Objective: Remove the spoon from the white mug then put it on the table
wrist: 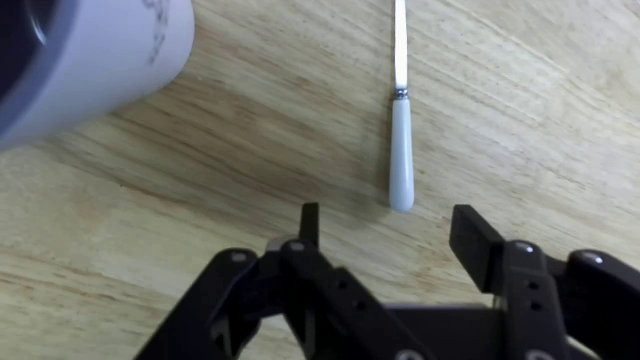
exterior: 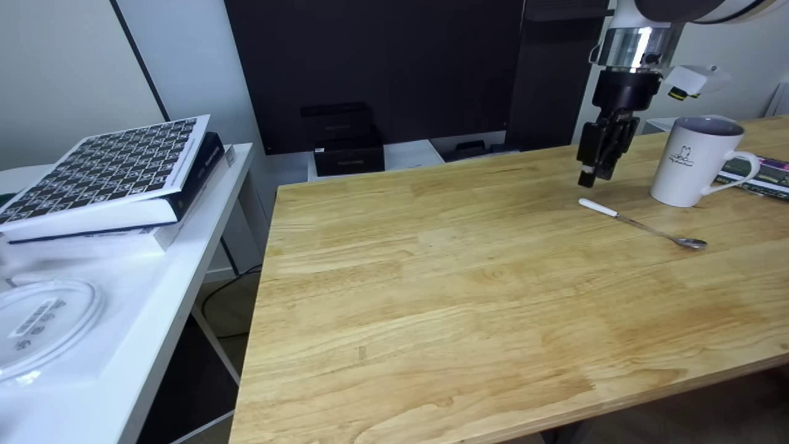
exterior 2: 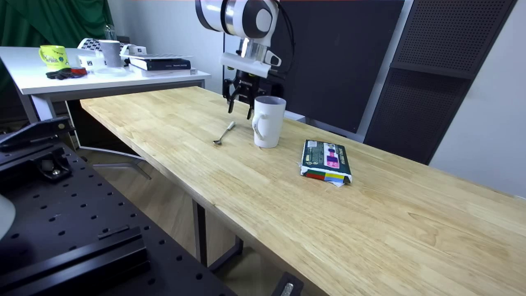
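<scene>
The spoon [exterior: 641, 226] lies flat on the light-wood table [exterior: 431, 296], outside the mug, with a white handle and a metal shaft and bowl. It also shows in an exterior view [exterior 2: 225, 132] and the wrist view [wrist: 401, 150], where its bowl is cut off. The white mug [exterior: 693, 163] stands upright beside it, apart from it, and shows in an exterior view [exterior 2: 269, 123] and the wrist view [wrist: 125, 60]. My gripper [wrist: 385, 215] is open and empty above the table, near the handle's end. It shows in both exterior views [exterior: 595, 176] [exterior 2: 240, 113].
A dark package [exterior 2: 326, 161] lies on the table near the mug. A white side table [exterior 2: 24, 70] carries books [exterior 2: 160, 63], a yellow mug [exterior 2: 54, 56] and a grey mug [exterior 2: 111, 53]. A dark panel [exterior: 382, 61] stands behind the table.
</scene>
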Robot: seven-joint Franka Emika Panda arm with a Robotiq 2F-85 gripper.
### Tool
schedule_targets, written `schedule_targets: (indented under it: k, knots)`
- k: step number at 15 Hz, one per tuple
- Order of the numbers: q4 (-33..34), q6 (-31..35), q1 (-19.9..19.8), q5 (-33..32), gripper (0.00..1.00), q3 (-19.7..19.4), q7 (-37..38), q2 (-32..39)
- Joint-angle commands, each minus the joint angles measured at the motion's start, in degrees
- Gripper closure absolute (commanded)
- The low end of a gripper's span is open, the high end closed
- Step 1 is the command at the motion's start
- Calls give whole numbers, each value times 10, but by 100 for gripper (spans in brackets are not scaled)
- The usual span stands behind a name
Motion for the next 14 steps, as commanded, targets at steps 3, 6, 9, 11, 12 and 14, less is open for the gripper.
schedule_targets:
  k: [3,6,9,11,12,14]
  knots:
    - [5,-37,45,-34,0,-32,100,-70]
    - [5,-42,81,-66,0,-71,195,-111]
    - [-1,-55,105,-105,0,-109,282,-156]
    - [-2,-82,104,-117,0,-120,315,-180]
    - [-1,-102,96,-114,0,-118,318,-192]
    - [10,-91,82,-108,0,-101,291,-175]
